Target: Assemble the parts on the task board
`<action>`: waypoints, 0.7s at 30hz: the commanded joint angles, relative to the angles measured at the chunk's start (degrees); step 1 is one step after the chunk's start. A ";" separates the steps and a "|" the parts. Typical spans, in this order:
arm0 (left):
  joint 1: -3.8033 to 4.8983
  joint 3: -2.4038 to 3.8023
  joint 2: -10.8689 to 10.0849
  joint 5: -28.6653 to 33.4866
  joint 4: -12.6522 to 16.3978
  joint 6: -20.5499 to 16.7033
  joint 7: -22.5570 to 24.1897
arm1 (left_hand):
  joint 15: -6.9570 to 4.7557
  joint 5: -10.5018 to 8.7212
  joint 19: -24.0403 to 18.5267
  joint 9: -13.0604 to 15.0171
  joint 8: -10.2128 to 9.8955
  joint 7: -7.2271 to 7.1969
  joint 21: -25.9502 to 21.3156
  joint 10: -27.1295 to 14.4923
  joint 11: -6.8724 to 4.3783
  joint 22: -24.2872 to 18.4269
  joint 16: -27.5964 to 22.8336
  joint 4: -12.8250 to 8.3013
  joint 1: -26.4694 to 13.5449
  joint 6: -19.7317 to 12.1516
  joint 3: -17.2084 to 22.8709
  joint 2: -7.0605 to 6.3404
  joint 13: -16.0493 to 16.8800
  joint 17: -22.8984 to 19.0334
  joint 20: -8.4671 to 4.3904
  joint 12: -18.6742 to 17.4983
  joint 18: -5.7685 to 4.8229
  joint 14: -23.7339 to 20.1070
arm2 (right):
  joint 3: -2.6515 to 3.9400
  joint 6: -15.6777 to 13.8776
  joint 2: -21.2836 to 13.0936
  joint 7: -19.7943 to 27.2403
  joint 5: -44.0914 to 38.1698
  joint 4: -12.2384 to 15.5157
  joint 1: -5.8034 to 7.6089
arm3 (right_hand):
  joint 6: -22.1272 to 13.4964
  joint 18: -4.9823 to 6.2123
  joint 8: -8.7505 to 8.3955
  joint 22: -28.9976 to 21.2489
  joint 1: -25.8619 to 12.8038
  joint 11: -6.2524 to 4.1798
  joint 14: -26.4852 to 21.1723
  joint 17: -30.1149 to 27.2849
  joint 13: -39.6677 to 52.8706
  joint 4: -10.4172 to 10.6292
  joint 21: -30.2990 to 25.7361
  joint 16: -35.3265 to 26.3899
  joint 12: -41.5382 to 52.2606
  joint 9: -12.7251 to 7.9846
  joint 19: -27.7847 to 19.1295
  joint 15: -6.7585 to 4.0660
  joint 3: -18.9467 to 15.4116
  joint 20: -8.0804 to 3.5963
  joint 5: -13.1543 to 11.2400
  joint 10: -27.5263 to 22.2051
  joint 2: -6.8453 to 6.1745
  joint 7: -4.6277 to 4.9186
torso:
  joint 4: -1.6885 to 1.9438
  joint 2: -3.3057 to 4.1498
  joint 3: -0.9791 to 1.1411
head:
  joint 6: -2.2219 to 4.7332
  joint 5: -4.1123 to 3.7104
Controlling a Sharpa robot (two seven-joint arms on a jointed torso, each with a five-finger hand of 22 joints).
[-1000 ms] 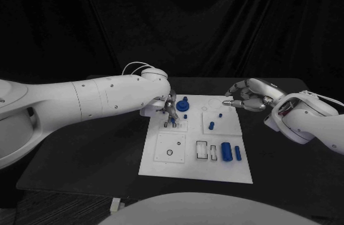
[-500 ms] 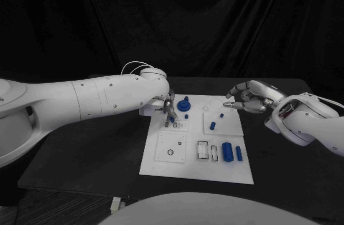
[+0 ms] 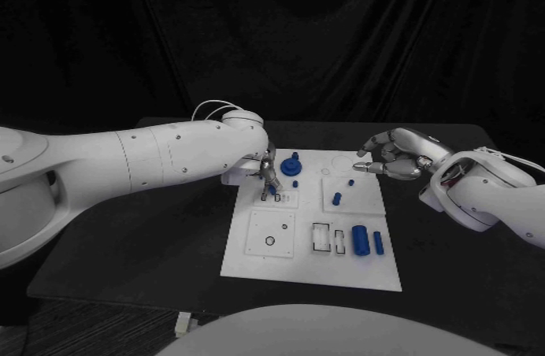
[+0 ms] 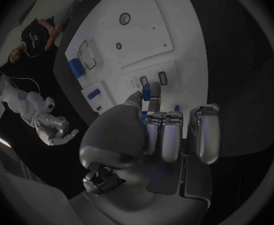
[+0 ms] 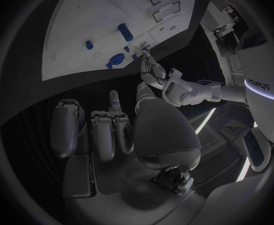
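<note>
From the head cam, the left hand (image 3: 266, 175) sits at the far-left part of the task board (image 3: 284, 257), pinching a small blue part (image 3: 272, 188) right over a pair of little slots, while the right hand (image 3: 393, 156) hovers off the board's far-right corner with fingers curled in on nothing. Left wrist cam shows that blue part (image 4: 146, 91) between thumb and fingertip just above the slots. Right wrist cam has the right hand's fingers (image 5: 104, 133) folded in and empty, well apart from the board (image 5: 81, 45).
</note>
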 commanded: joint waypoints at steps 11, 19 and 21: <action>-0.49 0.03 -0.25 0.06 0.64 -1.07 -0.05 | -0.48 0.03 0.19 0.12 -0.41 0.11 -0.26 5.86 -0.22 4.67 0.15 0.23 -0.68 0.35 0.62 -0.24 14.98 15.09 -0.23 0.20 -0.22 6.05 | 0.04 0.54 0.22 -1.12 -0.06 -0.15 -0.15 | 0.36 0.68 0.24 10.59 0.50 0.32 5.67 14.01 15.08 0.08 -0.31 -0.35 0.20 -0.11 -0.11 0.30 -0.42 0.17 0.31 5.98 0.00 0.06 | -0.03 -0.10 0.00 | -0.01 0.39; -0.63 0.03 -0.32 0.06 0.84 -1.18 -0.01 | -0.48 0.03 0.12 0.13 -0.45 0.12 -0.33 5.86 -0.21 4.58 0.15 0.27 -0.72 0.32 0.71 -0.27 14.98 15.09 -0.23 0.20 -0.20 6.05 | 0.04 0.66 0.29 -1.15 -0.06 -0.24 -0.15 | 0.36 0.68 0.24 10.59 0.50 0.32 5.67 14.01 15.08 0.08 -0.31 -0.35 0.20 -0.11 -0.11 0.30 -0.42 0.17 0.31 5.98 0.00 0.06 | 0.03 -0.03 -0.02 | -0.01 0.35; -0.69 0.03 -0.35 0.06 0.85 -1.20 -0.01 | -0.48 0.03 0.12 0.13 -0.45 0.12 -0.33 5.86 -0.21 4.58 0.15 0.27 -0.72 0.32 0.71 -0.27 14.98 15.09 -0.23 0.20 -0.20 6.05 | 0.04 0.65 0.25 -1.16 -0.06 -0.21 -0.15 | 0.36 0.68 0.24 10.59 0.50 0.32 5.67 14.01 15.08 0.08 -0.31 -0.35 0.20 -0.11 -0.11 0.30 -0.42 0.17 0.31 5.98 0.00 0.06 | 0.01 -0.02 -0.02 | -0.01 0.32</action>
